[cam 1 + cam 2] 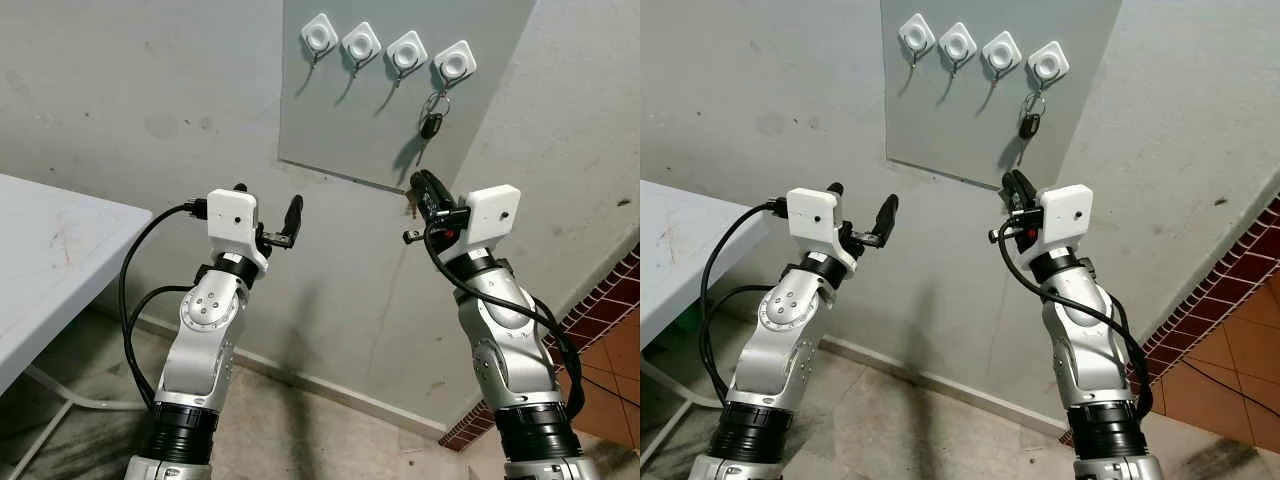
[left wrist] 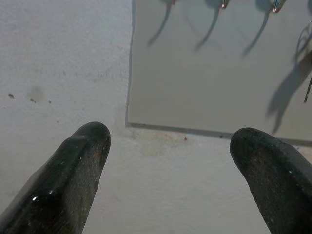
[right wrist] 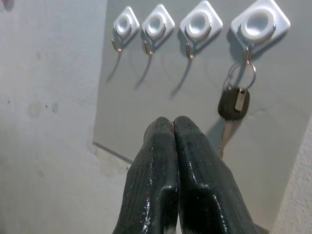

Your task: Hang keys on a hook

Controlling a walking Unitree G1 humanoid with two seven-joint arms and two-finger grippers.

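A grey panel (image 1: 350, 120) on the wall carries a row of several white diamond-shaped hooks (image 1: 362, 43). A key ring with a black-headed key (image 1: 432, 122) hangs from the rightmost hook (image 1: 455, 64); in the right wrist view the key (image 3: 234, 102) dangles just beyond my fingertips. My right gripper (image 1: 421, 186) is raised below the key, shut with nothing between its fingers (image 3: 161, 146). My left gripper (image 1: 268, 202) is held up to the left, below the panel's lower left corner. It is open and empty, with its fingers (image 2: 73, 170) wide apart.
A white table (image 1: 50, 250) stands at the left, with its leg reaching the concrete floor (image 1: 280, 420). Red floor tiles (image 1: 610, 330) begin at the right. Black cables loop beside both arms.
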